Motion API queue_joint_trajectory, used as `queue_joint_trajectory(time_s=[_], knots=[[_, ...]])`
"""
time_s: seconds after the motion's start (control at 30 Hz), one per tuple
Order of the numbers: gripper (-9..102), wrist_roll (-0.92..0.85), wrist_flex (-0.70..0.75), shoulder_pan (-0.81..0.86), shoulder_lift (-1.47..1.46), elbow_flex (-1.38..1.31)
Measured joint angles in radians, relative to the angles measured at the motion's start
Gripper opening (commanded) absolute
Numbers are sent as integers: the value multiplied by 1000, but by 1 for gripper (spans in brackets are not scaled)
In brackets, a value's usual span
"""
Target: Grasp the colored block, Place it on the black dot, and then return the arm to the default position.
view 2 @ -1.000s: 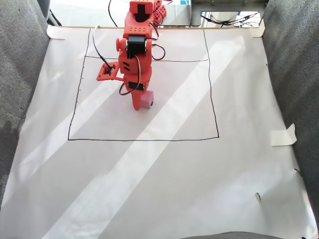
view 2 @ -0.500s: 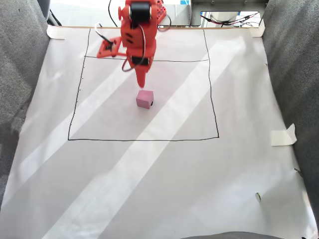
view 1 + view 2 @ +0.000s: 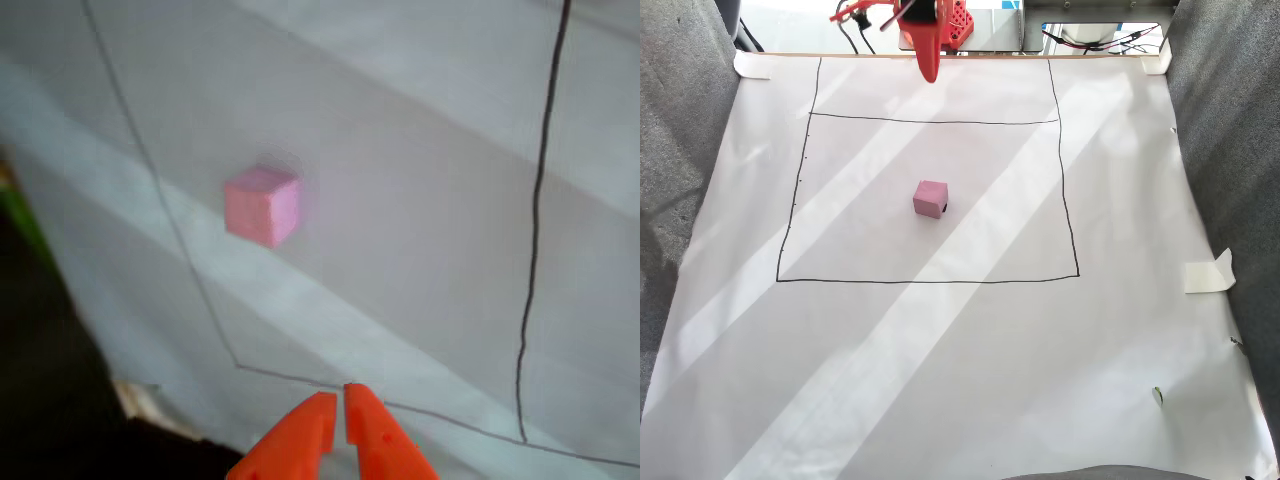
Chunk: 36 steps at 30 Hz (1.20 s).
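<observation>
White paper sheet (image 3: 960, 380), pink block (image 3: 930, 198) placed inside the drawn square.
The gripper (image 3: 928, 72) is closed and empty near the base; return looks almost finished.

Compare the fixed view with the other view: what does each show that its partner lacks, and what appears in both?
The fixed view alone takes in the whole drawn square, the grey fabric at both sides and taped paper corners. The other view alone gives a close look at the gripper, its orange fingertips nearly together. Both show the pink block resting free on white paper, apart from the gripper.
</observation>
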Motion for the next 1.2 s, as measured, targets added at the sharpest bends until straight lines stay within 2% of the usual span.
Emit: queue_joint_trajectory(time_s=[0.27, 0.4, 0.53, 0.7, 1.2], knots=[[0, -49, -264, 87, 500, 476], [0, -77, -331, 120, 713, 667], [0, -118, -336, 98, 890, 796], [0, -144, -281, 66, 1000, 824], [0, -209, -241, -35, 1003, 900]])
